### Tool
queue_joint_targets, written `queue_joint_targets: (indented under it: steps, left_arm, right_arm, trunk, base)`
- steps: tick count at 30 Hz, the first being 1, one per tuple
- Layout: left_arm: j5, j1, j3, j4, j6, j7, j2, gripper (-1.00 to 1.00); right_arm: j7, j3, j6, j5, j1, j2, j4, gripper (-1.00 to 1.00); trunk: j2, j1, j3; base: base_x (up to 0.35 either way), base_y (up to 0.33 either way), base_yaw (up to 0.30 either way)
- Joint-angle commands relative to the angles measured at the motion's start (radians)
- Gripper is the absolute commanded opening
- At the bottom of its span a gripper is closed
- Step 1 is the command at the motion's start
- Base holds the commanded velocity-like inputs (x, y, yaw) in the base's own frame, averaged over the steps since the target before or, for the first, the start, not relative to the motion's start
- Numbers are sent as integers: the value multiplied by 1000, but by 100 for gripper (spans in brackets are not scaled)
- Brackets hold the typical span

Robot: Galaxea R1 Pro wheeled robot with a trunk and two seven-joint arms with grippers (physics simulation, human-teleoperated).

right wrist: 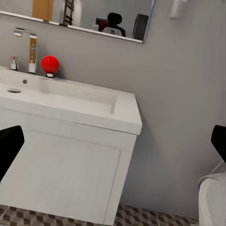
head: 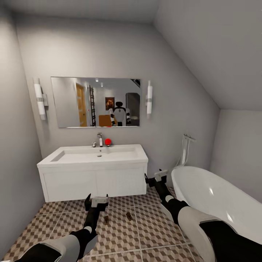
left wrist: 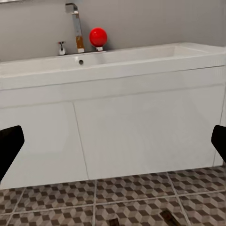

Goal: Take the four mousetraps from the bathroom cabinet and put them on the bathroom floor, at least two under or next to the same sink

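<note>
Mousetraps: two [head: 106, 219] [head: 128, 215] on bathroom floor [head: 145, 225] in front of sink [head: 98, 156]. Left tool [head: 96, 202] and right tool [head: 156, 177] both spread wide, holding nothing.

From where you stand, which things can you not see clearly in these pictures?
- Mousetraps: two small dark shapes on the bathroom floor in the head view, too small for detail.
- In the left wrist view, the bottom edge cuts them.
- Left gripper, right gripper: fingers partly cut off by the side edges in the wrist views.
</note>
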Motion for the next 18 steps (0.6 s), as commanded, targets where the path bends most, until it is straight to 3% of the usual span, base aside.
queue_joint_targets:
  steps: [1,18]
  left_arm:
    - [4,-2,-8,4,-5,5,-1,100]
    - [4,0,-8,4,-5,5,-1,100]
  right_arm:
    - [-10,7,-1,4,-1,0,1,100]
    - [-10,7,-1,4,0,0,1,100]
  trunk:
    - [6,-4,3]
    - [125,-69,85]
  base:
    - [0,0,0]
    - [0,0,0]
